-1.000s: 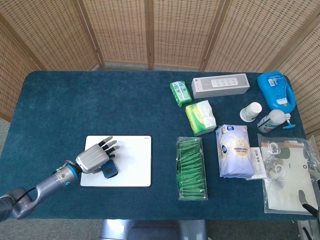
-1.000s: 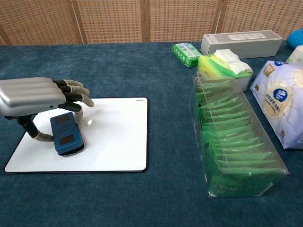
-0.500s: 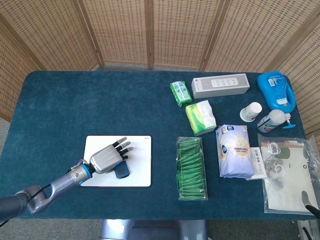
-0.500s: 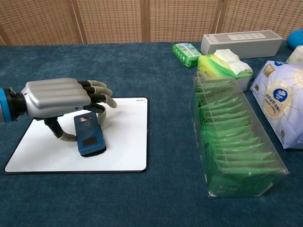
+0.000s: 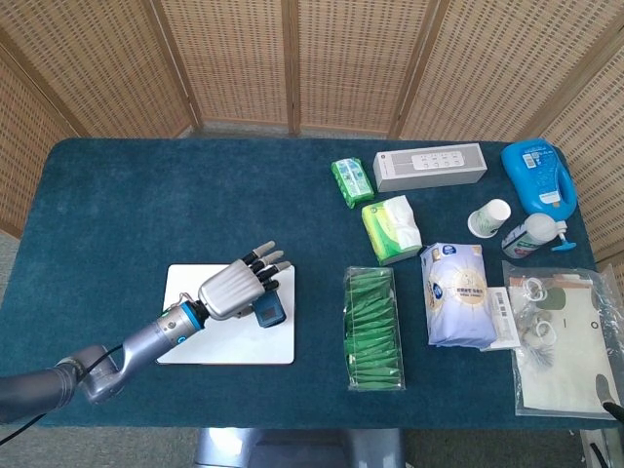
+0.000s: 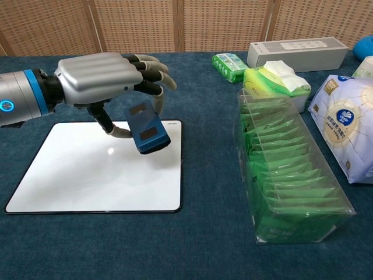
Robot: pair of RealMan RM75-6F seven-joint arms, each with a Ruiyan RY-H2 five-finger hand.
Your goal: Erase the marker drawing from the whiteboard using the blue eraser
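The blue eraser point(image 6: 147, 128) is hanging tilted above the right part of the whiteboard point(image 6: 81, 181), near its far right corner. In the chest view its long axis is running from the upper left, under the fingers, down to the lower right, with the lower end dipping toward the board; whether that end is touching the surface cannot be told. It is a rounded rectangular block of blue plastic with two dark patches along its top face.

The left hand point(image 6: 102, 73) is grasping the eraser: the thumb is pressing one long side while the fingers point(image 6: 152, 69) are curling over the far side, partly spread rather than clenched tight. The back of the hand is smooth silver metal, the fingers dark with pale tips, and a blue band is ringing the wrist. In the head view the same left hand point(image 5: 234, 287) is reaching over the board's far edge with the eraser point(image 5: 268, 310) beneath it.

The whiteboard is lying flat on the dark blue cloth of the table point(image 5: 146, 214), glossy white, thin, with rounded corners and a dark rim. No marker lines are showing on it.

The right hand is out of sight in the chest view; just its fingertips show at the right edge of the head view.
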